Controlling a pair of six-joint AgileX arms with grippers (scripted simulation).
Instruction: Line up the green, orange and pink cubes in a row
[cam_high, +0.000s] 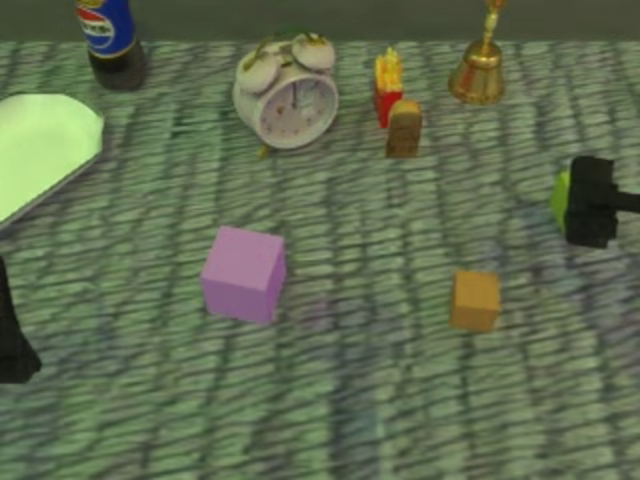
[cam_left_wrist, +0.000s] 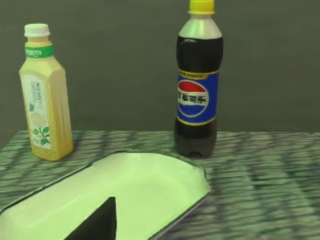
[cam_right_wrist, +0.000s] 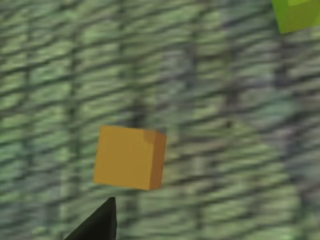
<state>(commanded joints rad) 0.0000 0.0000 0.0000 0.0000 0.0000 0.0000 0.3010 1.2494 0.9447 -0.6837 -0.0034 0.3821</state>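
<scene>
Across the woven green table (cam_high: 360, 400) the three task pieces lie well apart, so no row exists yet. Along the far edge stands the bulky clutter: a white tray (cam_high: 40, 150) at the left, a cola bottle (cam_high: 105, 30) just behind it, an alarm clock (cam_high: 287, 95) near the middle and a brass bell (cam_high: 480, 65) towards the right. All of it sits back from the open middle, which I judge is the room left for the row.

The left gripper (cam_high: 14, 352) waits at the table's left edge, parked clear of the cubes. Its wrist view looks only over the tray and bottles, and I cannot tell whether its claw is apart or together.

The pink cube (cam_high: 243, 273), the largest, rests alone left of centre, flat on the cloth and slightly turned. The green cube (cam_high: 558, 198) comes next in size. It lies near the right edge, mostly hidden beneath the right gripper (cam_high: 590, 200), which hangs over it. That arm is the nearer one, so it likely takes this cube first. In its wrist view the green cube sits off in a corner and not at the claw, so I judge it is not gripped, and I cannot tell the claw's state.

The orange cube (cam_high: 475, 300), the smallest, sits flat between the other two, nearer the green one. A small toast figure (cam_high: 404, 128) and a carton of fries (cam_high: 388, 85) stand behind it, well apart from it
</scene>
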